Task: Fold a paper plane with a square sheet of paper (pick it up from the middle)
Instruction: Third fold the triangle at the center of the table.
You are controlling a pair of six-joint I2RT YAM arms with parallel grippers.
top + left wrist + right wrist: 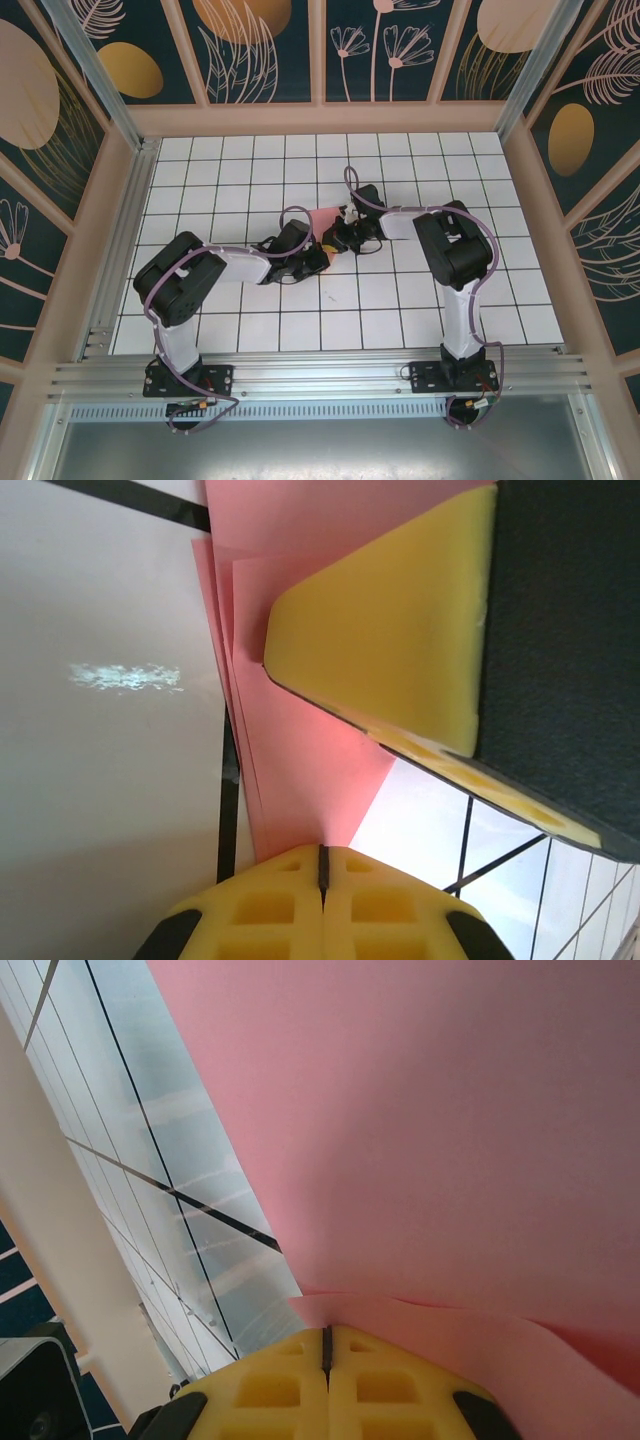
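- White-tiled worktop lies between teal patterned walls.
- Mid-frame, the left gripper clenches the tip of the folded salmon-pink paper sheet.
- Beside it, the right gripper pinches the sheet's edge.

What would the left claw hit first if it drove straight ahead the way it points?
The folded pink paper, which sits at the shut tips of the left claw, seemingly pinched. Beyond it, the yellow finger of the right claw lies in line, though depth is unclear.

table: white square tiles, dark grid lines | near edge: aluminium rail
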